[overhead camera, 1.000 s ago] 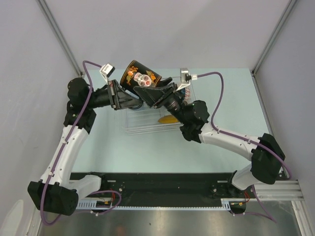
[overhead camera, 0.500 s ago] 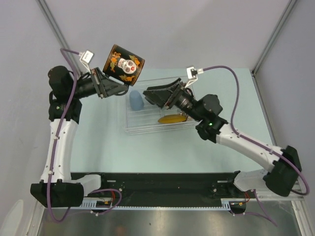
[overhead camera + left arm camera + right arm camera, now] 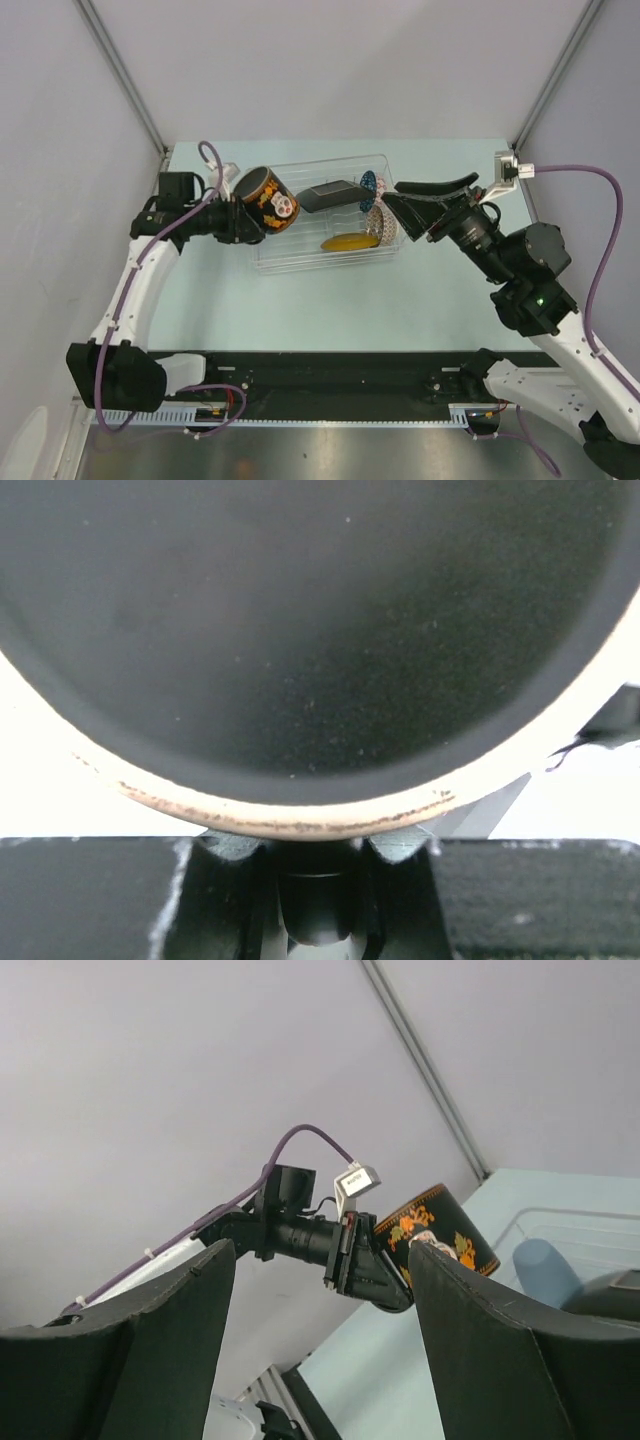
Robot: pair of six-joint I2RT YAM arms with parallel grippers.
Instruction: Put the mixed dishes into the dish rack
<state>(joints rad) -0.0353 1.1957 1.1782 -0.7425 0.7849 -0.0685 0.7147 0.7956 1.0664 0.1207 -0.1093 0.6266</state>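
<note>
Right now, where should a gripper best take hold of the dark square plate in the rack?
Probably the raised upper edge of the dark square plate, from above: it seems to lean tilted in the dish rack, so that edge stands free.

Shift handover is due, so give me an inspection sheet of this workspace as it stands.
Surface: pale teal table, no spills seen.
Job's things: clear dish rack holds the dark square plate leaning, the yellow plate near its front wall and the mosaic bowl at its right end. The dark skull-patterned mug is held on its side at the rack's left end.
Clutter: blue-grey rounded item in the rack, kind unclear.
Grippers: left gripper shut on the mug's rim; right gripper open, empty.
Cables: purple cables on both arms, no snag seen.
Surroundings: grey walls, black rail.
</note>
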